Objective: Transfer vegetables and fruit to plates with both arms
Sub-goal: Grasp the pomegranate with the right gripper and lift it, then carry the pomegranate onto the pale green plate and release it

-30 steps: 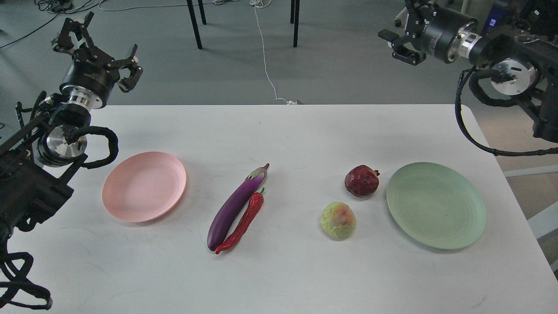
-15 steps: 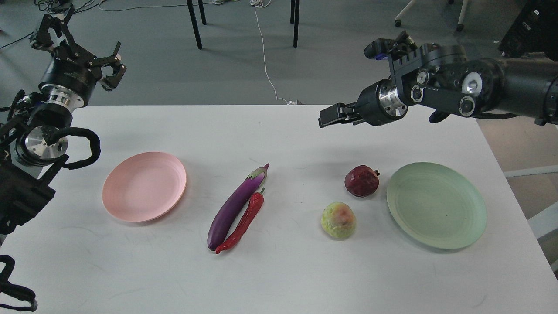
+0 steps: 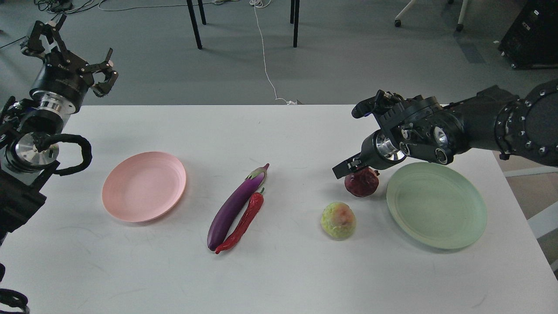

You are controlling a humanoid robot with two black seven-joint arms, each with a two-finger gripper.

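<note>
The right pincer (image 3: 348, 167) sits right at the dark red fruit (image 3: 362, 182) on the desk (image 3: 287, 270), too dark to tell its state, while the left pincer (image 3: 69, 50) is spread open.

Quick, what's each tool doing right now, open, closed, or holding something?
Left tool: open, empty, raised beyond the table's far left corner.
Right tool: at the dark red fruit; open or closed cannot be told.

No legible text, label or number on anything before me; faint marks on my left gripper (image 3: 69, 48) housing may be lettering, unreadable.
</note>
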